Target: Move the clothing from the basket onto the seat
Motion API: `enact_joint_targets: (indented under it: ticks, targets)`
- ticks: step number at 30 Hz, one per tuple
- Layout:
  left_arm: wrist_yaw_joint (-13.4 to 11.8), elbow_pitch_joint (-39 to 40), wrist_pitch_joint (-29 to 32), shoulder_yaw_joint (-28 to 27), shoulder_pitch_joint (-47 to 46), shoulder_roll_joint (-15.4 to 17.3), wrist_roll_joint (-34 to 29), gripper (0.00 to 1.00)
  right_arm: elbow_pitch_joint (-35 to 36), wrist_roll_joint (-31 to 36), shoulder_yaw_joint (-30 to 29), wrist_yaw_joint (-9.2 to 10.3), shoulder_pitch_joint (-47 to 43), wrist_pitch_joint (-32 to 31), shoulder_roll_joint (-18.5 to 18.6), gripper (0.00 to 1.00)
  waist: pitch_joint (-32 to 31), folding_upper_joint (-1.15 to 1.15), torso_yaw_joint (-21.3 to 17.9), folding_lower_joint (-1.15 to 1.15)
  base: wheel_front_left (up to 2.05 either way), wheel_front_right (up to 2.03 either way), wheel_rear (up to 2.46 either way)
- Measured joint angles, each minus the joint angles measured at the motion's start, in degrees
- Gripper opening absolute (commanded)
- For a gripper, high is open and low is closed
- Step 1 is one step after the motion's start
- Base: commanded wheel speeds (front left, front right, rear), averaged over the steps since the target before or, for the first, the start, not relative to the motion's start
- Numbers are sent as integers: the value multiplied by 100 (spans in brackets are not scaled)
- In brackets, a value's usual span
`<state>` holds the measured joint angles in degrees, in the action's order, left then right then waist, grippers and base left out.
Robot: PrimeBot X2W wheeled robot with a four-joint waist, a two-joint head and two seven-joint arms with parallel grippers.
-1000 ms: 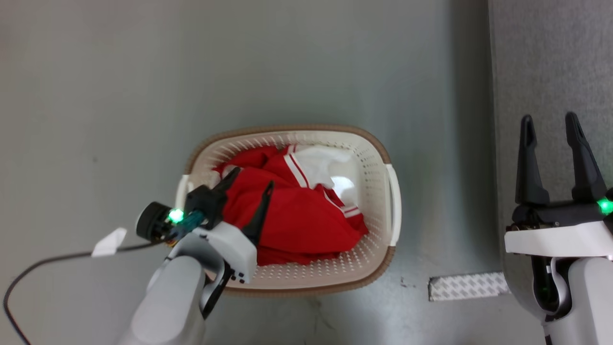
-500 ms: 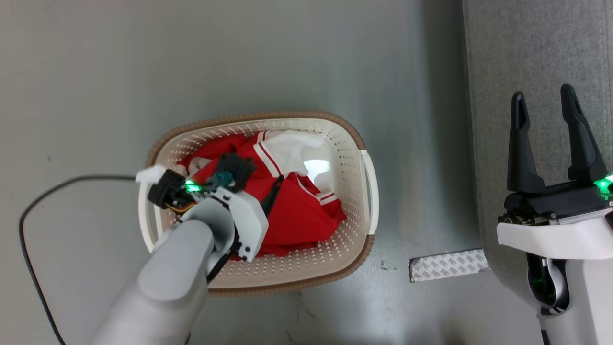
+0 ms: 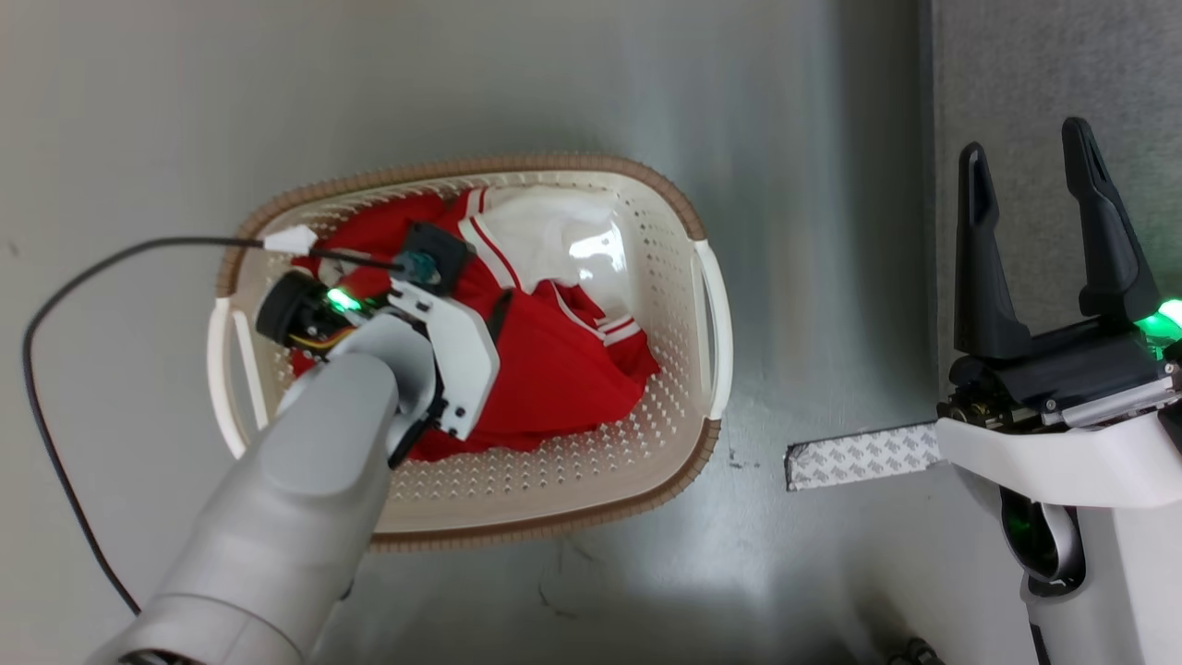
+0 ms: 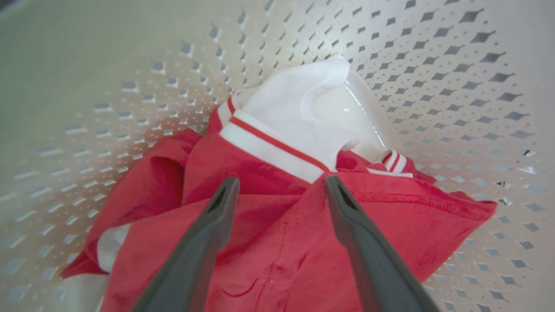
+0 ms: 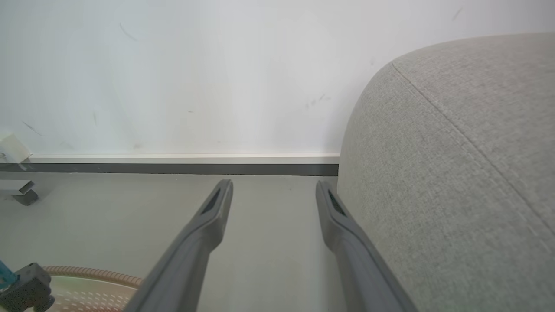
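The basket [image 3: 554, 166], cream with a brown rim, stands on the grey floor and holds the red clothing [image 3: 563, 379]. A white panel [image 3: 545, 231] with striped trim lies at its far end. My left gripper [image 4: 279, 184] is open inside the basket, tips just above the red fabric [image 4: 269, 242] near the white-striped trim [image 4: 269, 149]. In the head view one dark finger [image 3: 500, 312] shows past the white wrist. My right gripper [image 3: 1027, 148] is open and holds nothing, raised at the edge of the grey seat [image 3: 1062, 74]. The seat [image 5: 455, 151] is beside it in the right wrist view.
A patterned tape strip [image 3: 859, 454] lies on the floor between basket and seat. A black cable [image 3: 55, 305] loops from my left wrist over the floor at the left. A white wall with a dark baseboard [image 5: 173, 169] stands beyond the seat.
The head camera has shifted. My left gripper was already over the clothing and moved down into the basket. The right gripper stays open.
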<state>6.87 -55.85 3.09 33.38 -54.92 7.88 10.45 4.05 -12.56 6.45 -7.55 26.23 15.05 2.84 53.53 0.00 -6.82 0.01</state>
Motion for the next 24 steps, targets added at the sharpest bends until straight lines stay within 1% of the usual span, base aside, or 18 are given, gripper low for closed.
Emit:
enact_joint_targets:
  ticks: [7, 14, 15, 16, 17, 20, 24]
  targets:
    - [-10, -469, -69, 51, -341, -10, -3, 100, 158, 43, 79, 0, 71, 14, -4, 100, 350, 0, -54, -1, 0, 0, 0]
    - [15, -846, -18, 196, -510, -12, -12, 100, 208, 24, 137, -1, 102, 16, -9, 100, 511, 0, -125, -1, 0, 0, 0]
    - [18, -881, -20, 227, -521, -12, -12, 64, 213, 16, 147, -1, 109, 16, -10, 100, 528, 0, -143, -1, 0, 0, 0]
    - [20, -910, -36, 256, -534, -11, -12, 30, 215, -5, 153, -1, 122, 18, -12, 100, 543, 0, -162, -1, 0, 0, 0]
    - [24, -937, -63, 294, -556, -11, -12, 0, 216, -16, 157, -2, 130, 18, -15, 100, 554, 0, -183, -1, 0, 0, 0]
    - [38, -1032, -77, 464, -587, -13, -26, 0, 213, -90, 160, -9, 140, 18, -33, 100, 568, 0, -239, -1, 0, 0, 0]
    - [43, -1024, -357, 579, -607, -74, 11, 0, 113, -143, 127, -25, 137, 15, -60, 100, 478, 0, -246, -1, 0, 0, 0]
